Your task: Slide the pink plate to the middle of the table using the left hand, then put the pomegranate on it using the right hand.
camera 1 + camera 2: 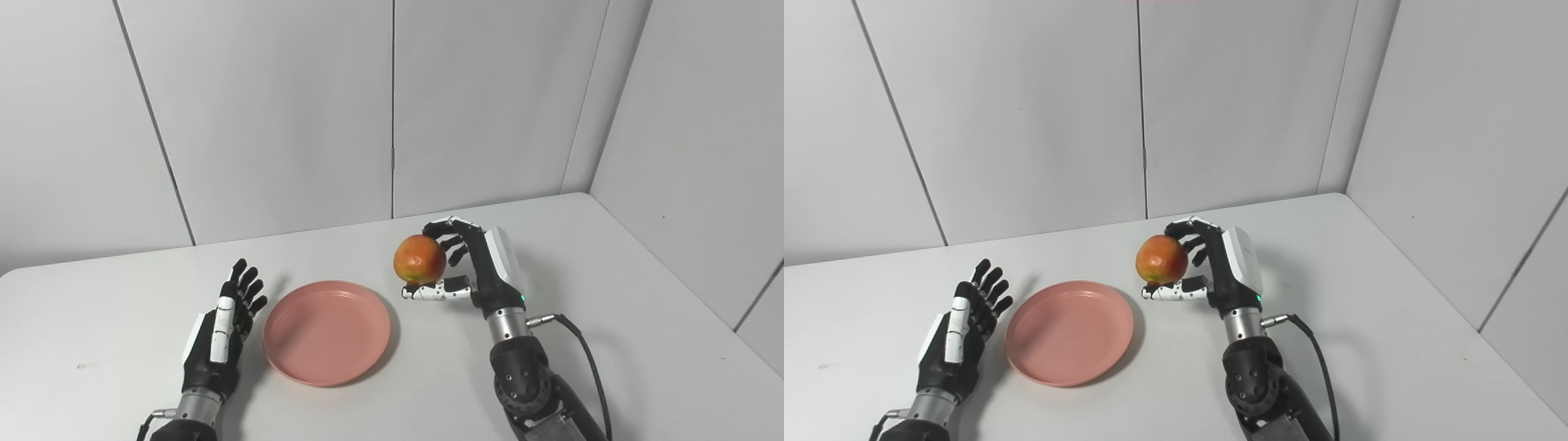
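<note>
The pink plate lies empty on the white table near its middle. My left hand is open with fingers straight, just left of the plate's rim and apart from it. My right hand is shut on the pomegranate, a red-orange round fruit, and holds it above the table, just right of the plate's far right edge. The fingers curl over its top and the thumb sits under it. In the right eye view the pomegranate and the plate show the same way.
The white table meets grey wall panels at the back and on the right. A black cable runs from my right wrist along the forearm. A small dark speck lies on the table at the far left.
</note>
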Robot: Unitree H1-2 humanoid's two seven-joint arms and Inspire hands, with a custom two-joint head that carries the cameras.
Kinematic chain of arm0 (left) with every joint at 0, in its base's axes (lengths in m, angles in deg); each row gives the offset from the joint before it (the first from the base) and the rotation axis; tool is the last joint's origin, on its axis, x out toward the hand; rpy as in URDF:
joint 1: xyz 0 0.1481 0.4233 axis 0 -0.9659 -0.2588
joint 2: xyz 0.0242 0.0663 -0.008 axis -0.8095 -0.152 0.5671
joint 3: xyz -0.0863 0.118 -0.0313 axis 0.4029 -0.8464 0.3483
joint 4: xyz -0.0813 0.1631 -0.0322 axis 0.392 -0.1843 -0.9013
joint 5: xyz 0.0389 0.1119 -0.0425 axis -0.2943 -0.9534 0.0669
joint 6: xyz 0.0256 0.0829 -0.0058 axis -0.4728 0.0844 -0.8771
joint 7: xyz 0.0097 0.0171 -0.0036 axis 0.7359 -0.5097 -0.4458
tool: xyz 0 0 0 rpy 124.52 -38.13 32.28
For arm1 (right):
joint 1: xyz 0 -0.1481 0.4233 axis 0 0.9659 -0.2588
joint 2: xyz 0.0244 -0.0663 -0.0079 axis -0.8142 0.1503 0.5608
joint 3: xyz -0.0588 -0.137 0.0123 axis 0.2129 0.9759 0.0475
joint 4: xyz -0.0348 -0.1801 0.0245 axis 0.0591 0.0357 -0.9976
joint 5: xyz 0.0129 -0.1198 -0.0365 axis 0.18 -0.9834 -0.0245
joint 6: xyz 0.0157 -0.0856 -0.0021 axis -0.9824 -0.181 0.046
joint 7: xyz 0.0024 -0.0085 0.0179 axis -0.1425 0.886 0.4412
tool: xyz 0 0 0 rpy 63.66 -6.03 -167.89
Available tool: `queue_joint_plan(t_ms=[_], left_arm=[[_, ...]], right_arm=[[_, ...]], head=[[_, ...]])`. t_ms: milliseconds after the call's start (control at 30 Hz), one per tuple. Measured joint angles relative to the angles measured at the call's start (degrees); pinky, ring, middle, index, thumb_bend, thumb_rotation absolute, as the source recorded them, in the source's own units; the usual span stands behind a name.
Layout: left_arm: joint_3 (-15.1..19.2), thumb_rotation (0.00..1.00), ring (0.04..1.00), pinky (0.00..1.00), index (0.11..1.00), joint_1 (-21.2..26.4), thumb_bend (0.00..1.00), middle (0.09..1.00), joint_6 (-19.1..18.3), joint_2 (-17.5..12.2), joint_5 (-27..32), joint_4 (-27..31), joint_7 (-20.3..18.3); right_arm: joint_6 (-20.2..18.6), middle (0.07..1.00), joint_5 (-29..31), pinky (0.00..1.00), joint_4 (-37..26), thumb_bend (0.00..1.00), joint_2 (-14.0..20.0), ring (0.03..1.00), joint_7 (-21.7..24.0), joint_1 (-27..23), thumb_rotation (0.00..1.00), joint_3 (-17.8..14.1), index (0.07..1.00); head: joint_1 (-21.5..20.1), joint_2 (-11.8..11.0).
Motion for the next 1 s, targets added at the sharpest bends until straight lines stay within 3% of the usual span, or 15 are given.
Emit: queue_joint_plan(t_ms=[267, 1000], left_arm=[[-0.53, 1.00, 0.988, 0.96, 0.986, -0.40, 0.63, 0.996, -0.29, 0.21, -0.35, 0.68, 0.01], [-4.39, 1.00, 1.000, 1.00, 1.000, -0.60, 0.65, 1.000, -1.88, 1.47, -3.11, 1.22, 0.94]], right_arm=[[2.99, 0.449, -1.09, 0.36, 0.79, 0.52, -1.24, 0.428, 0.46, 0.05, 0.00, 1.59, 0.529], [3.97, 0.452, -1.11, 0.38, 4.41, 0.52, -3.34, 0.446, 5.92, -0.53, 0.00, 6.02, 0.527]], head=[[1.05, 0.35], [7.82, 0.53]])
